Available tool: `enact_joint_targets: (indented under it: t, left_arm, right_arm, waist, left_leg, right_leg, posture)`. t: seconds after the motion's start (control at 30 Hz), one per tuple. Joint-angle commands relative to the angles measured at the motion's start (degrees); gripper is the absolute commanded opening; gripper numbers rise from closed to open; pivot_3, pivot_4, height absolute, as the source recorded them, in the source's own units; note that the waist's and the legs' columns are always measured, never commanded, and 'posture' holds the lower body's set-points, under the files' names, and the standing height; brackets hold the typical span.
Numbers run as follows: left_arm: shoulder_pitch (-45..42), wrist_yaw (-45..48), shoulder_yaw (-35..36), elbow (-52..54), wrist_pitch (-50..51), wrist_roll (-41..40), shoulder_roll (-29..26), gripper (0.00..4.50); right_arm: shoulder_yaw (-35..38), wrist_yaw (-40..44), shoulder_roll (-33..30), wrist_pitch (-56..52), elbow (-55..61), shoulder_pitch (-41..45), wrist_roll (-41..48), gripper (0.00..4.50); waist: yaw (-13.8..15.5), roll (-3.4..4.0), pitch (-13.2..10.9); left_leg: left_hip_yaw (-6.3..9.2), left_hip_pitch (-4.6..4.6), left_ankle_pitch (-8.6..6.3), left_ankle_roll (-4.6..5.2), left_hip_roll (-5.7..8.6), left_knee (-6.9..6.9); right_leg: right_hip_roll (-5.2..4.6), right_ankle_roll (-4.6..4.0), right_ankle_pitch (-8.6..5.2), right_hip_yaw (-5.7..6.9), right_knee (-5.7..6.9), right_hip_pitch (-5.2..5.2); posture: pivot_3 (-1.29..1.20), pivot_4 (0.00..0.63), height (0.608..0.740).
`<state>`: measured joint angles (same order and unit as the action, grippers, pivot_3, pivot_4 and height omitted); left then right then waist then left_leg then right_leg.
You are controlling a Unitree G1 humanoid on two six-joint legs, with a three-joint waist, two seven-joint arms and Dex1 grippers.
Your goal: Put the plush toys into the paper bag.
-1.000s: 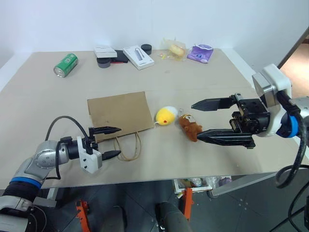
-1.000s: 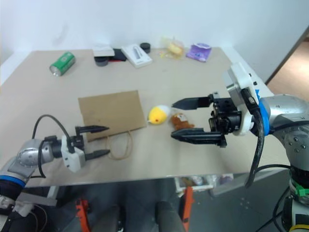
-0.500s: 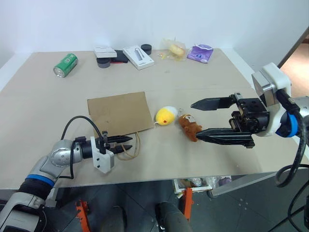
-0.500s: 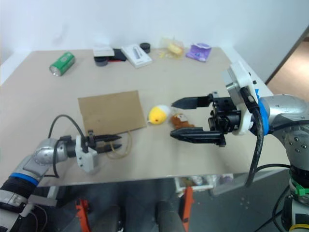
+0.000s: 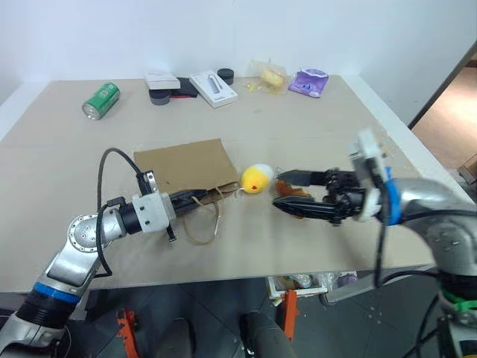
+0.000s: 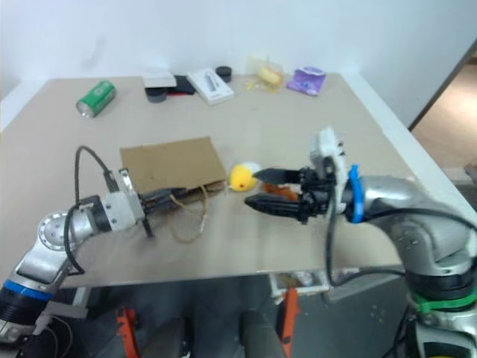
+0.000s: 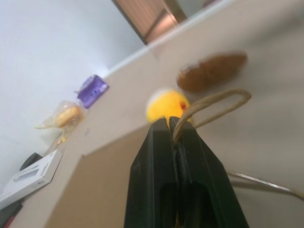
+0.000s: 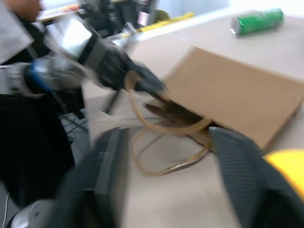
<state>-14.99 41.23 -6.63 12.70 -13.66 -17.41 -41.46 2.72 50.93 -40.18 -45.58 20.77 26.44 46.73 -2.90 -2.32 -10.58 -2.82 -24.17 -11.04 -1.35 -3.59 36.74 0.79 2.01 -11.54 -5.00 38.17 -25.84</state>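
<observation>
Paper bag [image 5: 187,173] lies flat on the bench [image 5: 313,127], mouth toward the near edge, its twine handles [image 5: 200,224] looping out onto the bench surface. Left end effector [image 5: 195,200] sits at the bag's mouth with its two black fingers pressed together; in the left wrist view one twine loop [image 7: 213,104] comes out from between the closed fingers [image 7: 156,161], so it is pinched on a handle. The second handle loop lies loose on the bench just below. Yellow-and-white ball toy [image 5: 256,178] rests on the bench just beside the bag's right corner, near the mouth. Brown teddy bear [image 5: 292,195] lies just to the right of the ball toy, largely hidden by the right end effector [image 5: 286,190]. Its two fingers reach in level from the right, one above and one below the bear, with a moderate gap between them; cannot tell whether they actually touch or grip the bear. Along the far edge of the bench: green can [image 5: 100,100] on its side, a white box [image 5: 213,87], a dark round item [image 5: 225,74], a yellow item in clear wrap [image 5: 270,76] and a purple packet [image 5: 309,81], all well apart from the bag.
</observation>
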Motion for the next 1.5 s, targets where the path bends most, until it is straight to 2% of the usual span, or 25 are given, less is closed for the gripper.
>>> enact_joint_targets:
  t: [0.03, 0.13, 0.43, 0.67, 0.83, 1.17, 1.37, 1.5]
  left_arm:
    - [0.32, -2.65, 4.69, 6.08, 7.06, -3.73, 0.23, 0.00]
    - [0.21, -3.45, 6.53, 8.54, 11.00, -4.95, 0.70, 0.00]
    - [-1.73, -6.38, 9.31, 12.34, 19.37, -7.07, 4.80, 0.00]
    - [-1.61, -8.36, 9.37, 14.93, 22.82, -6.76, 7.71, 0.00]
    - [-4.57, -11.94, 9.79, 16.87, 24.02, -5.74, 10.72, 0.00]
    - [-10.77, -17.82, 13.33, 18.15, 18.64, 1.05, 12.96, 0.00]
    - [-10.12, -18.06, 14.01, 17.48, 16.91, 2.40, 13.56, 0.00]
    - [-7.23, -17.07, 13.20, 16.75, 15.66, 3.09, 13.95, 0.00]
  right_arm:
    - [-3.50, -5.22, 4.66, 3.76, -1.18, -0.28, -5.51, 1.32]
    - [-6.46, -9.36, 10.56, 5.92, -4.16, 0.73, -9.59, 0.06]
    - [-13.40, -16.95, 27.99, 13.11, -16.95, 3.13, -19.26, 0.06]
    - [-14.59, -26.96, 38.00, 19.52, -30.14, 7.90, -29.18, 0.06]
    - [-15.82, -31.72, 38.32, 19.01, -36.27, 8.81, -35.65, 0.06]
    - [-14.11, -33.61, 38.96, 13.35, -37.19, 9.15, -36.76, 0.06]
    - [-14.09, -33.11, 39.11, 12.39, -36.25, 9.10, -36.84, 0.06]
    - [-14.21, -31.67, 38.92, 15.39, -34.87, 8.53, -36.70, 0.06]
  waist:
    - [0.04, 0.00, 0.00]
    - [-0.01, 0.00, 0.00]
    - [0.11, -0.06, 0.03]
    - [0.06, -0.10, 0.06]
    - [0.19, -0.15, 0.09]
    - [0.14, -0.23, 0.18]
    - [0.13, -0.24, 0.19]
    - [0.08, -0.24, 0.19]
  left_leg:
    - [0.02, 0.00, 0.02, 0.00, 0.00, 0.00]
    - [0.06, 0.00, 0.07, 0.04, 0.01, 0.00]
    - [0.11, -0.04, 0.16, 0.11, 0.03, 0.00]
    - [0.13, -0.06, 0.16, 0.11, 0.02, -0.01]
    - [0.26, -0.11, 0.17, 0.10, 0.04, 0.00]
    - [0.49, 0.31, 0.17, 0.10, 0.07, -0.01]
    - [0.51, 0.37, 0.23, 0.14, 0.13, -0.01]
    - [0.52, 0.37, 0.23, 0.14, 0.13, -0.03]
  right_leg:
    - [0.01, 0.00, 0.00, 0.00, 0.00, 0.00]
    - [0.05, -0.04, 0.03, -0.01, 0.00, 0.00]
    - [0.07, -0.07, 0.07, -0.01, -0.01, 0.03]
    - [0.09, -0.11, 0.12, 0.00, -0.01, 0.00]
    - [0.09, -0.13, 0.12, 0.07, -0.01, 0.02]
    - [0.10, -0.26, 0.01, 0.22, -0.05, 0.53]
    - [0.08, -0.35, 0.00, 0.18, -0.05, 0.58]
    - [0.08, -0.33, 0.01, 0.19, -0.05, 0.58]
  posture:
    - [0.00, 0.150, 0.740]
    - [0.00, 0.150, 0.740]
    - [0.00, 0.150, 0.740]
    - [0.00, 0.150, 0.740]
    - [0.00, 0.150, 0.740]
    - [0.00, 0.150, 0.740]
    - [0.00, 0.150, 0.740]
    - [0.00, 0.150, 0.740]
